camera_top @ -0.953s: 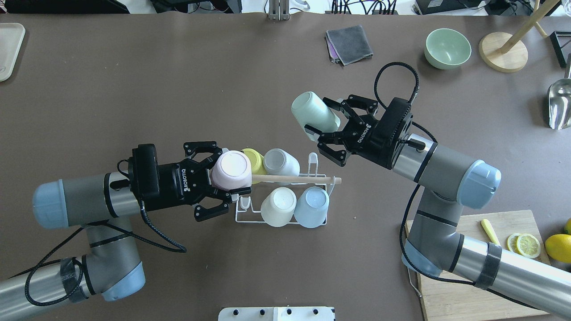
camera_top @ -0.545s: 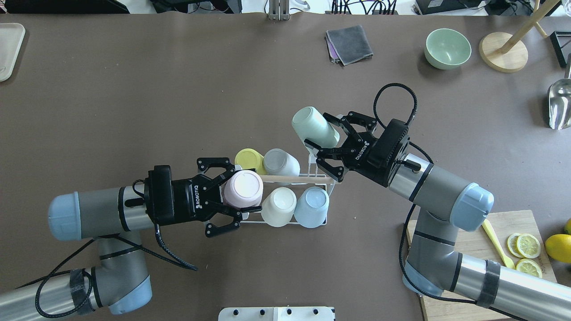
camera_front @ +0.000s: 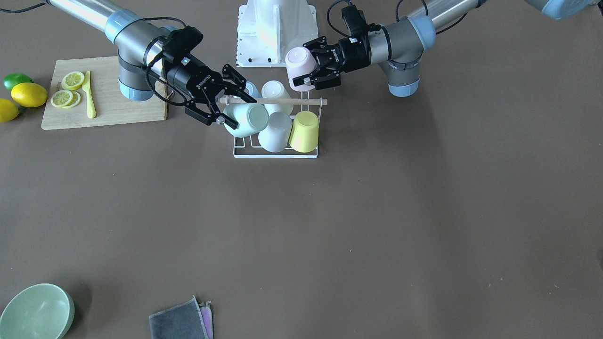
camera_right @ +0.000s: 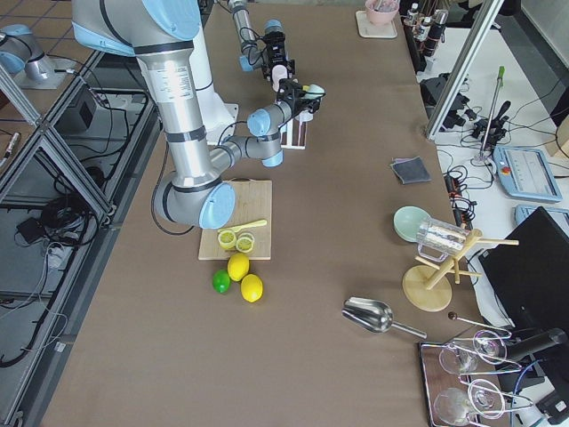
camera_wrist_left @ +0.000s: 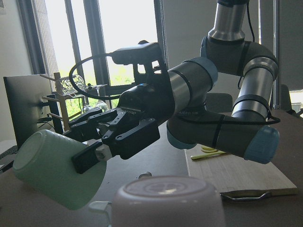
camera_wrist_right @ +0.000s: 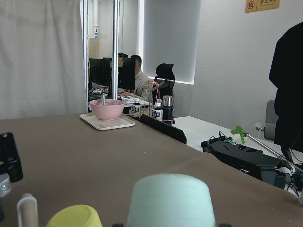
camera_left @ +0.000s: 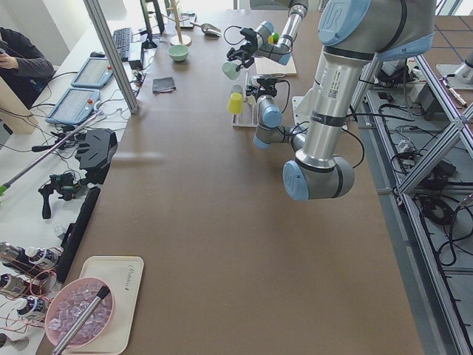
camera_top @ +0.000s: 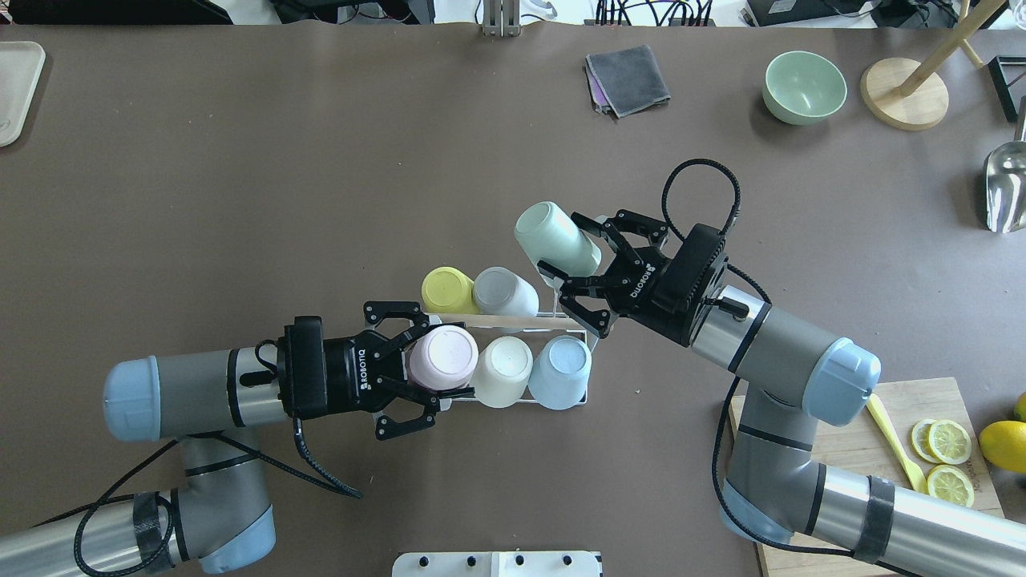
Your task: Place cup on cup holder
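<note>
Your left tool (camera_top: 446, 359) is clamped on a pink cup (camera_front: 299, 63). It holds the cup bottom-up at the cup holder (camera_front: 275, 156), at the end toward the left arm, on the row nearer the robot and just beside a cream cup (camera_top: 501, 370). You cannot tell from these views whether it sits on a prong.

Your right tool (camera_top: 565, 244) is clamped on a mint cup (camera_front: 247, 119), held tilted at the opposite end of the far row (near the pale grey cup (camera_top: 503, 292)).

A yellow cup (camera_top: 445, 290) and a pale blue cup (camera_top: 561, 371) also sit inverted on the holder. The holder stands on the brown surface (camera_top: 321, 160), with its wooden rod (camera_front: 292, 101) lying level across the top.
</note>
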